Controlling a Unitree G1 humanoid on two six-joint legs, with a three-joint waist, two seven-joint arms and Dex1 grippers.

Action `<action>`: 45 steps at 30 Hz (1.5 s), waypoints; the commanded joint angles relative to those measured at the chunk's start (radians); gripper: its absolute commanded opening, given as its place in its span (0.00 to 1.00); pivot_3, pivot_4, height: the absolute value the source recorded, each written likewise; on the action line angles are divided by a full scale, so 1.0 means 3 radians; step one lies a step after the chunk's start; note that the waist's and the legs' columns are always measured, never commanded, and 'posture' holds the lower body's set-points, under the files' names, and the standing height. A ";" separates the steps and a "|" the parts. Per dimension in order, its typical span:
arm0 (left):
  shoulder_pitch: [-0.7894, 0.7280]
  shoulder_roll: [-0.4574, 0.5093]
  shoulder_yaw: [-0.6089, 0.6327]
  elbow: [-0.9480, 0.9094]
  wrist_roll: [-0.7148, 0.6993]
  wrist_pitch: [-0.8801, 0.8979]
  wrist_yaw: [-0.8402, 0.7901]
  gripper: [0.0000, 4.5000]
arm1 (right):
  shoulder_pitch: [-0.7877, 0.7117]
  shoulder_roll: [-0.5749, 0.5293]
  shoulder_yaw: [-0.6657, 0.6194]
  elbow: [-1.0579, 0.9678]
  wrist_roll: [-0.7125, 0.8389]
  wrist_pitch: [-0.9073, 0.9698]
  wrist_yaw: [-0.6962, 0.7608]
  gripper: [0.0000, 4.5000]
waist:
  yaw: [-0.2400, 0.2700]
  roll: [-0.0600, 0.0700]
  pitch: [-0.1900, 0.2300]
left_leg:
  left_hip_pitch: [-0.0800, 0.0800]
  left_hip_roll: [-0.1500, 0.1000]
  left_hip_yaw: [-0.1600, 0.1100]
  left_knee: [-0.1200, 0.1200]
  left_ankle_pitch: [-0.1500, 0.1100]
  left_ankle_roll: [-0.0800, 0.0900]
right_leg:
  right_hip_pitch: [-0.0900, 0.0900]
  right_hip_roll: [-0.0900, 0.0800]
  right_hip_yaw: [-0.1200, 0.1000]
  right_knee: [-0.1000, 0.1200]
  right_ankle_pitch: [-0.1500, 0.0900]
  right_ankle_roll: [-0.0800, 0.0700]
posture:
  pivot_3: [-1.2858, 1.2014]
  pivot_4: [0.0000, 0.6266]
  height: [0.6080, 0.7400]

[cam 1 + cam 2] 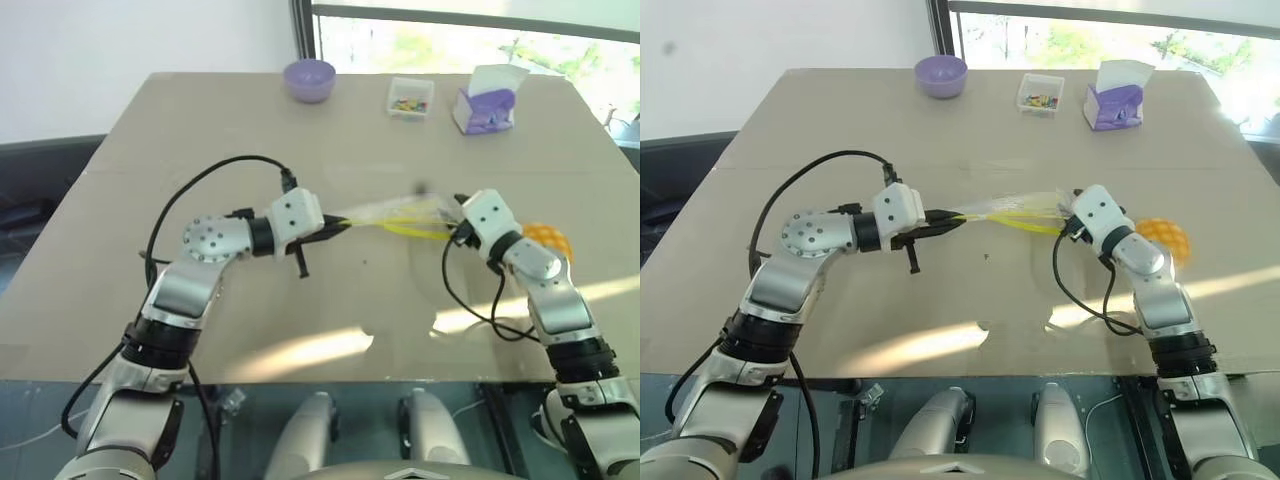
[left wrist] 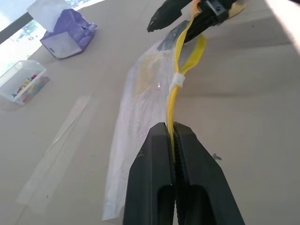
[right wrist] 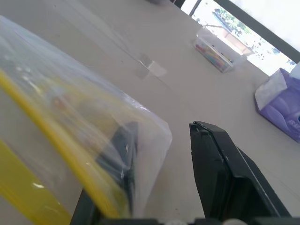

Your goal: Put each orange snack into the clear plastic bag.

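Over the middle of the table (image 1: 330, 300) we've got the left gripper (image 2: 171, 133) clenched tight on the yellow seal strip (image 2: 174, 101) of the clear plastic bag (image 1: 400, 213), which is stretched across to the right gripper (image 1: 1072, 222) at its 3 o'clock. That one's jaws stand apart, with one finger (image 3: 124, 159) tucked inside the bag's mouth and the other finger (image 3: 220, 164) outside it, so the opening is hooked rather than pinched. One orange snack (image 1: 1165, 238) sits on the table just past the right wrist, at about 3 o'clock from the bag. Way out at 12 o'clock along the far edge we can see a purple bowl (image 1: 309, 79), a small clear box (image 1: 410, 97) of colourful bits and a purple tissue box (image 1: 487, 103).
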State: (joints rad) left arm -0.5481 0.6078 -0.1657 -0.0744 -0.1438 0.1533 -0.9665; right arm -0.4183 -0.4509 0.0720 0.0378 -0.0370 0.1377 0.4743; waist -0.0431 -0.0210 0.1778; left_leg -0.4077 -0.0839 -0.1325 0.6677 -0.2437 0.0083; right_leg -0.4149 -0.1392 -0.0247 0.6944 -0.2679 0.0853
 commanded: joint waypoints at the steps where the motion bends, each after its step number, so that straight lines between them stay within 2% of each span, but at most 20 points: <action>1: -0.0067 -0.0022 0.0048 -0.0026 -0.0006 -0.0018 0.0031 0.00 | -0.0078 0.0048 0.0039 -0.0313 0.0097 -0.0002 0.0110 0.41 | 0.0001 0.0000 0.0000 | 0.0000 0.0000 0.0000 0.0000 0.0000 0.0000 | 0.0000 0.0000 0.0000 0.0000 0.0000 0.0000 | 0.52 0.24 1.00; 2: -0.0071 -0.0030 0.0045 -0.0026 -0.0005 -0.0020 0.0031 0.00 | -0.0089 0.0063 0.0047 -0.0337 0.0115 0.0026 0.0137 0.41 | 0.0004 0.0000 0.0000 | 0.0000 0.0000 0.0000 0.0000 0.0000 0.0000 | 0.0000 0.0000 0.0000 -0.0001 0.0000 0.0000 | 0.52 0.24 1.00; 3: -0.0072 -0.0037 0.0044 -0.0029 -0.0005 -0.0019 0.0032 0.00 | -0.0090 0.0072 0.0072 -0.0363 0.0124 0.0043 0.0176 0.50 | 0.0007 0.0000 0.0000 | -0.0001 0.0000 0.0000 0.0000 0.0000 0.0000 | 0.0000 0.0000 0.0000 -0.0001 0.0000 0.0000 | 0.52 0.24 1.00; 5: -0.0078 -0.0046 0.0042 -0.0023 -0.0002 -0.0021 0.0035 0.00 | -0.0092 0.0072 0.0124 -0.0386 0.0092 0.0047 0.0216 0.61 | 0.0010 0.0000 0.0000 | -0.0001 0.0000 -0.0001 0.0000 0.0000 0.0000 | 0.0000 0.0000 0.0000 -0.0001 0.0000 0.0000 | 0.52 0.24 1.00; 8: -0.0076 -0.0052 0.0051 0.0005 0.0029 -0.0006 0.0080 0.00 | -0.0093 0.0024 0.0183 -0.0373 -0.0115 -0.0046 0.0134 0.90 | 0.0012 0.0000 0.0000 | -0.0001 -0.0001 -0.0001 0.0000 0.0000 0.0000 | 0.0000 0.0000 -0.0001 -0.0001 0.0000 0.0000 | 0.52 0.24 1.00; 20: -0.0181 -0.0075 0.0088 0.0208 0.0129 0.0118 0.0289 0.00 | 0.0150 -0.0243 -0.0058 -0.1085 0.0228 0.0100 0.0444 0.90 | 0.0019 -0.0001 0.0000 | -0.0002 -0.0001 -0.0003 0.0000 0.0000 0.0000 | 0.0001 -0.0001 -0.0003 -0.0002 0.0000 0.0000 | 0.52 0.24 1.00; 23: -0.0209 -0.0081 0.0085 0.0245 0.0130 0.0110 0.0295 0.00 | 0.0198 -0.0232 -0.0105 -0.1173 0.0360 0.0209 0.0469 0.71 | 0.0013 0.0000 0.0000 | -0.0002 -0.0001 -0.0002 0.0002 0.0000 0.0000 | 0.0001 -0.0001 -0.0002 -0.0002 0.0000 0.0001 | 0.52 0.24 1.00; 24: -0.0218 -0.0085 0.0086 0.0255 0.0130 0.0107 0.0296 0.00 | 0.0219 -0.0232 -0.0104 -0.1199 0.0393 0.0239 0.0488 0.60 | 0.0014 0.0000 0.0000 | -0.0001 -0.0001 -0.0002 0.0002 0.0000 0.0000 | 0.0001 -0.0001 -0.0002 -0.0002 0.0000 0.0001 | 0.52 0.24 1.00; 25: -0.0227 -0.0090 0.0086 0.0264 0.0129 0.0106 0.0296 0.00 | 0.0240 -0.0222 -0.0097 -0.1222 0.0421 0.0267 0.0498 0.53 | 0.0016 0.0000 0.0000 | -0.0001 -0.0001 -0.0003 0.0001 0.0000 0.0000 | 0.0001 -0.0001 -0.0003 -0.0002 0.0000 0.0001 | 0.52 0.24 1.00; 28: -0.0249 -0.0101 0.0086 0.0278 0.0128 0.0103 0.0298 0.00 | 0.0272 -0.0142 -0.0049 -0.1280 0.0513 0.0369 0.0493 0.18 | 0.0015 0.0000 0.0000 | -0.0002 -0.0001 -0.0003 0.0001 0.0000 0.0000 | 0.0001 -0.0001 -0.0004 -0.0002 0.0000 0.0001 | 0.52 0.24 1.00; 30: -0.0257 -0.0109 0.0085 0.0280 0.0125 0.0100 0.0296 0.00 | 0.0277 -0.0073 0.0015 -0.1265 0.0509 0.0419 0.0463 0.01 | 0.0013 -0.0001 0.0000 | -0.0002 -0.0001 -0.0002 0.0001 0.0000 0.0000 | 0.0001 -0.0001 -0.0003 -0.0002 0.0000 0.0001 | 0.52 0.24 1.00; 38: -0.0255 -0.0117 0.0094 0.0257 0.0119 0.0110 0.0293 0.00 | 0.0258 0.0163 0.0248 -0.1097 0.0442 0.0496 0.0395 0.01 | 0.0015 -0.0001 0.0000 | -0.0002 -0.0001 -0.0003 0.0001 0.0000 0.0000 | 0.0001 -0.0001 -0.0003 -0.0002 0.0000 0.0001 | 0.52 0.24 1.00; 45: -0.0148 -0.0097 0.0064 0.0093 0.0051 0.0076 0.0190 0.00 | 0.0041 0.0356 0.0198 -0.0514 0.0374 0.0364 0.0218 0.01 | 0.0005 0.0000 0.0000 | -0.0001 -0.0001 -0.0003 0.0002 0.0000 -0.0001 | 0.0001 -0.0001 -0.0002 -0.0001 0.0000 0.0001 | 0.52 0.24 1.00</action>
State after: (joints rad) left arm -0.5967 0.5727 -0.1639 0.0051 -0.1136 0.1902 -0.8998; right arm -0.3820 -0.3486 0.1561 -0.1153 0.0781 0.2758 0.5568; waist -0.0416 -0.0211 0.1778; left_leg -0.4080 -0.0842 -0.1333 0.6682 -0.2436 0.0081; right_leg -0.4146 -0.1395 -0.0254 0.6941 -0.2678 0.0855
